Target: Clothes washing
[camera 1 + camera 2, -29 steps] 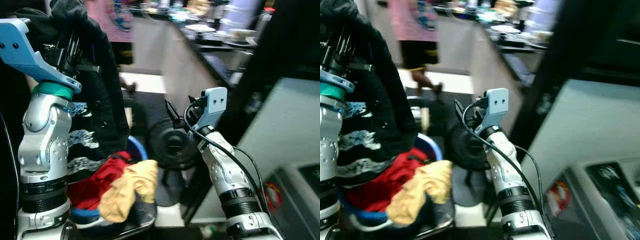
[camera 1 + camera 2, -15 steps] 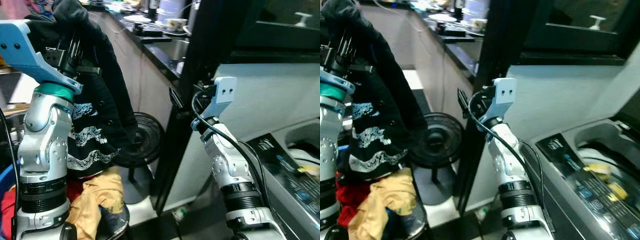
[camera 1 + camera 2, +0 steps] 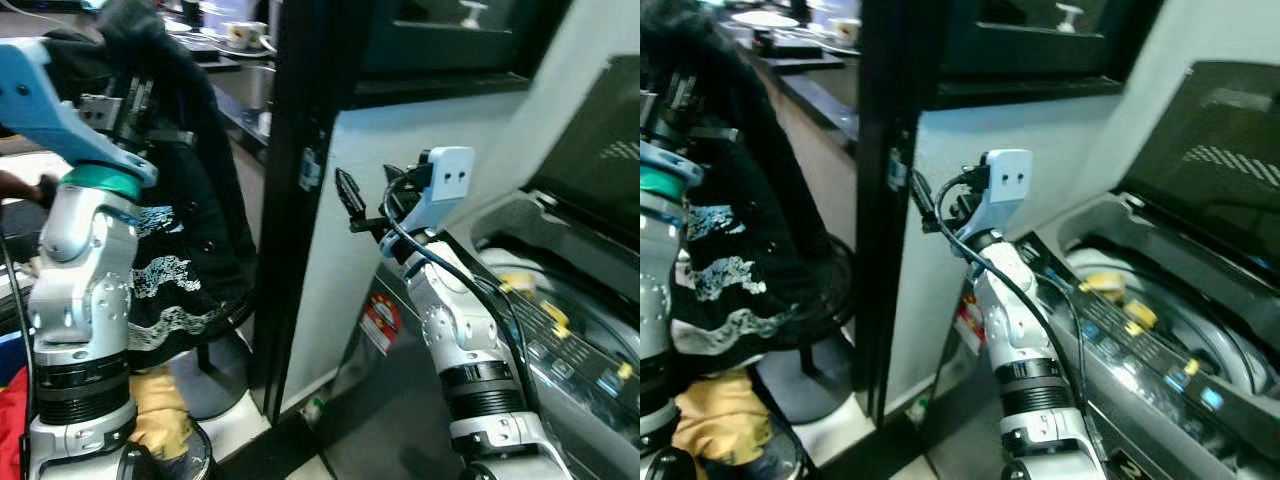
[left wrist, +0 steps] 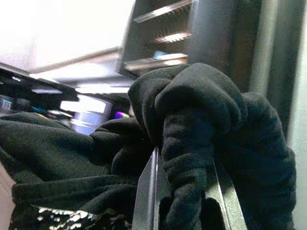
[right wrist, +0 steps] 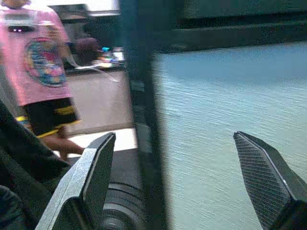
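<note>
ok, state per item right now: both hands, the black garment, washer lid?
left hand: shut on black garment, raised high
right hand: open, holding nothing, facing the pale wall beside the washer
black garment: bunched between the left fingers, hanging down beside the arm
washer lid: up, open
washer: drum exposed, yellow items inside
yellow cloth: lying in a heap low beside the left arm

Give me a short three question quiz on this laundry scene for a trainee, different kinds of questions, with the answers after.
1. True or false: the left pincer is shut on the black garment.
2. The right pincer is: A) open and empty, B) holding a yellow cloth, C) gripping the lid.
3. Fill in: the washing machine stands with its lid ____.

Key: 1. true; 2. A; 3. open
</note>
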{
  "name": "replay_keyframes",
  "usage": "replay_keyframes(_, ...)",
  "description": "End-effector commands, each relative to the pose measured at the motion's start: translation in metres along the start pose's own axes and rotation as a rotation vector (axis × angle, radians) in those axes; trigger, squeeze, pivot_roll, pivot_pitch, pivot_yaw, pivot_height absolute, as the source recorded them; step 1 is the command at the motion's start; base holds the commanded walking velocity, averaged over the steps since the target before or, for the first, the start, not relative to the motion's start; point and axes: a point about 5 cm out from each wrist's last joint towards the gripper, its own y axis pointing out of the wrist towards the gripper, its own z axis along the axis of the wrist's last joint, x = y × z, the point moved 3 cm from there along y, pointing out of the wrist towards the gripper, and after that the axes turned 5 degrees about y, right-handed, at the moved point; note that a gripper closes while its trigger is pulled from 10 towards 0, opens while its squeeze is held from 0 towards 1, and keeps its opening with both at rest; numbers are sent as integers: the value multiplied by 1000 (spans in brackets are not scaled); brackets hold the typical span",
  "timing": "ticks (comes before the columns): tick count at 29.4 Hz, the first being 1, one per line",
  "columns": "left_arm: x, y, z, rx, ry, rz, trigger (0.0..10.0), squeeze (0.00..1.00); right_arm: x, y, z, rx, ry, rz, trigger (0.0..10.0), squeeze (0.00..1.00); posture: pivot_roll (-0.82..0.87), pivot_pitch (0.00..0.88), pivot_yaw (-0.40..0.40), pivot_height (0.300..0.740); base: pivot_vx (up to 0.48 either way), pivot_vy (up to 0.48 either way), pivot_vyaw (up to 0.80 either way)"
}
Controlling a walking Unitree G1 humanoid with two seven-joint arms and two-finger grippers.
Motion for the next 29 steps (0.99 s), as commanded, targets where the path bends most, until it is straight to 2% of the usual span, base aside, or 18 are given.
replay_keyframes(1, 7, 3, 9, 33, 2, -32, 10000, 0, 3, 0, 5, 16, 14, -10, 10000, 0, -12, 0, -68, 740, 0, 0, -800)
replay_keyframes(9, 9, 0, 2, -10, 24, -47, 10000, 0, 2, 1, 8, 27, 26, -11, 10000, 0, -6, 0, -70, 740, 0, 0, -800)
replay_keyframes(13, 11, -3, -11, -81, 42, -65, 10000, 0, 2, 1, 9, 30, 27, -10, 10000, 0, -5, 0, -71, 740, 0, 0, -800)
replay_keyframes(17, 11, -3, -11, -81, 42, -65, 10000, 0, 2, 1, 9, 30, 27, -10, 10000, 0, -5, 0, -71, 740, 0, 0, -800)
replay_keyframes(18, 13, -6, -20, -129, 57, -81, 10000, 0, 2, 0, 9, 29, 27, -10, 10000, 0, -3, 0, -70, 740, 0, 0, -800)
replay_keyframes(28, 17, -10, -35, -202, 83, -119, 10000, 0, 2, -1, 8, 29, 27, -12, 10000, 0, -3, 0, -70, 740, 0, 0, -800)
replay_keyframes(29, 18, -12, -41, -235, 109, -137, 10000, 0, 2, -1, 9, 30, 28, -13, 10000, 0, -1, 0, -73, 740, 0, 0, -800)
